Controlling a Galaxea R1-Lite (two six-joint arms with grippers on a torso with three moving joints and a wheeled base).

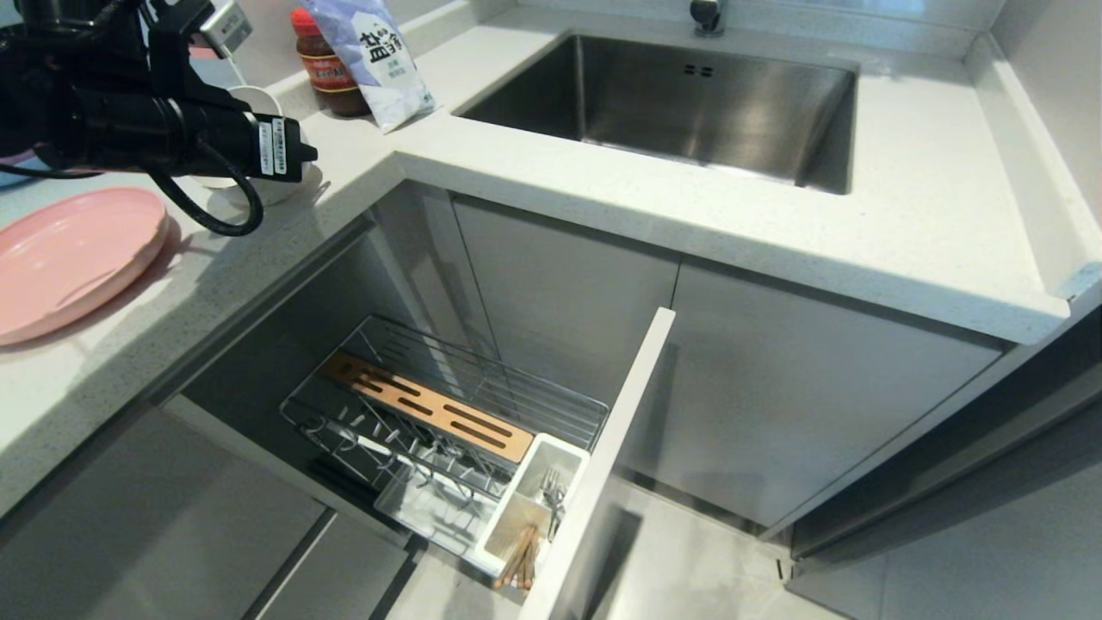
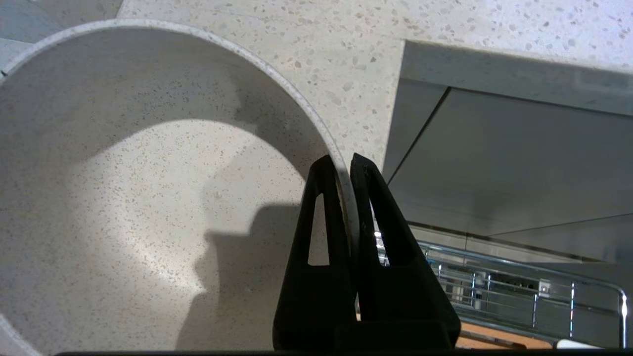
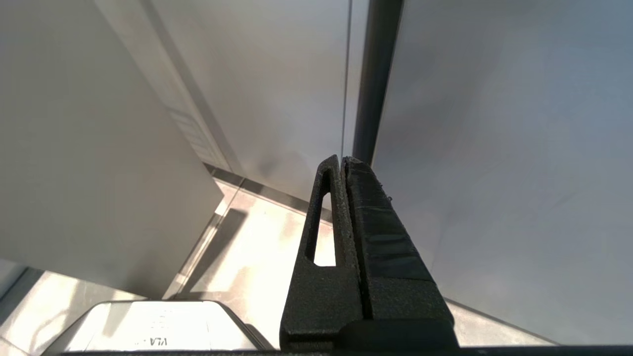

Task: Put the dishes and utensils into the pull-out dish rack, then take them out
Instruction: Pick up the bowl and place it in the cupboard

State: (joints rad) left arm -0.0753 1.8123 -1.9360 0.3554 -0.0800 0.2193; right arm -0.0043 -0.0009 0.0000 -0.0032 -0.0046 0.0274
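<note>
Left gripper [image 2: 344,165] clamped on rim of cream-white speckled bowl [image 2: 148,198], far left on speckled stone counter [image 1: 775,215]. Thin edge-pinch: bowl may tilt, slip during lift. Right gripper [image 3: 341,163] closed, empty.

1. The large round flat pink plate [image 1: 73,258] lies on the speckled white stone countertop [image 1: 904,215], at its left end.
2. The smaller cream-white speckled bowl [image 2: 148,188] stands on the same countertop behind and right of the plate, near the counter's edge.
3. The left gripper [image 2: 346,165] sits on the bowl's rim, 1 finger inside and 1 outside, pinched against it.
4. The red-lidded brown glass jar [image 1: 325,65] and the white printed plastic bag [image 1: 379,56] stand behind the bowl, left of the stainless steel sink [image 1: 671,103].
5. The pull-out chrome wire dish rack [image 1: 448,422] sits below the countertop, drawn out.
6. The slim silver metal fork [image 1: 553,498] and the light wooden chopsticks [image 1: 519,560] stand in the white plastic cutlery holder [image 1: 516,491] at the rack's front corner.
</note>
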